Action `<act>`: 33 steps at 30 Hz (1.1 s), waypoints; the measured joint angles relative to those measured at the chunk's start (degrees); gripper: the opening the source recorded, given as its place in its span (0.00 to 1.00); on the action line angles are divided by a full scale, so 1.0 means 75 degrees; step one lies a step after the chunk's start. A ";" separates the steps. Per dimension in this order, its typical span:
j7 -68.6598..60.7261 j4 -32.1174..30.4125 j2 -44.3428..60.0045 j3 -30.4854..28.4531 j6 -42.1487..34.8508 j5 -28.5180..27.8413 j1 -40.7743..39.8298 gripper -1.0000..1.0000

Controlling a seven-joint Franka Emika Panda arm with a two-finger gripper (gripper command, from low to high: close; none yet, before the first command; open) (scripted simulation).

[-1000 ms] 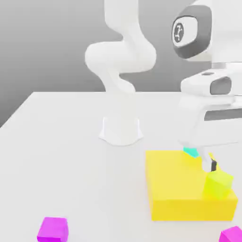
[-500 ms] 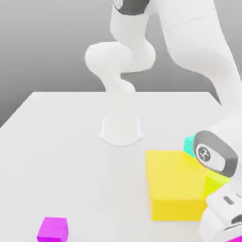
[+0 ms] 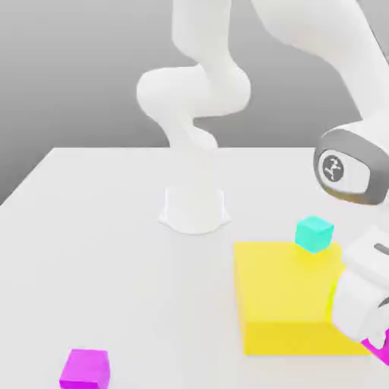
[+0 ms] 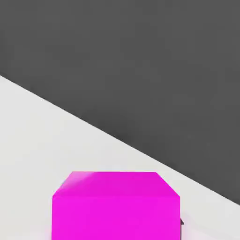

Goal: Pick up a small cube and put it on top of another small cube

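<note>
The hand has come back up from its low point of half a second ago, and the wrist joint now sits higher on the exterior view's right. The gripper [image 3: 377, 343] has gone from wide open a second ago to closed, and it is clamped on the small magenta cube [image 4: 116, 206]. In the exterior view only a sliver of that cube [image 3: 377, 351] shows, peeking out under the white hand at the right edge, just beside the big yellow block [image 3: 292, 300].

The turquoise cube [image 3: 314, 233] sits on top of the yellow block at its back edge, up and toward the exterior view's left of the gripper, apart from it — it was partly hidden by the arm before and is now in plain sight. The bigger magenta cube [image 3: 87, 368] lies well off from the gripper on the white table [image 3: 99, 228], unmoved.

The hand view gives what the exterior view hides — the held cube's broad magenta face close under the camera, with the table edge and dark floor beyond.
</note>
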 joint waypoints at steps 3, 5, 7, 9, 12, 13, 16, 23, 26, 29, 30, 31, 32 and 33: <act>-0.1080 -0.0661 -0.0842 0.0265 -0.0164 0.0297 0.0045 0.00; -0.1861 -0.1105 -0.1417 0.0395 -0.0268 0.0582 0.0202 0.00; -0.2672 -0.1546 -0.1996 0.0433 -0.0379 0.0901 0.0444 0.00; -0.3483 -0.1986 -0.2574 0.0354 -0.0496 0.1217 0.0672 0.00; -0.4696 -0.2644 -0.3436 0.0237 -0.0676 0.1680 0.1064 0.00; -0.5091 -0.2862 -0.3720 0.0187 -0.0740 0.1823 0.1223 0.00; -0.6241 -0.3515 -0.4562 -0.0005 -0.0938 0.2200 0.1756 0.00; -0.8016 -0.4889 -0.5523 -0.0262 -0.0844 0.2808 0.2901 0.00; -0.8009 -0.5123 -0.4793 -0.0182 0.0084 0.2804 0.2920 0.00; -0.7988 -0.5234 -0.4364 -0.0124 0.0619 0.2789 0.2892 1.00; -0.7988 -0.5234 -0.4364 -0.0124 0.0619 0.2789 0.2892 1.00; -0.7988 -0.5234 -0.4364 -0.0124 0.0619 0.2789 0.2892 1.00; -0.7988 -0.5234 -0.4364 -0.0124 0.0619 0.2789 0.2892 1.00; -0.7988 -0.5234 -0.4364 -0.0124 0.0619 0.2789 0.2892 1.00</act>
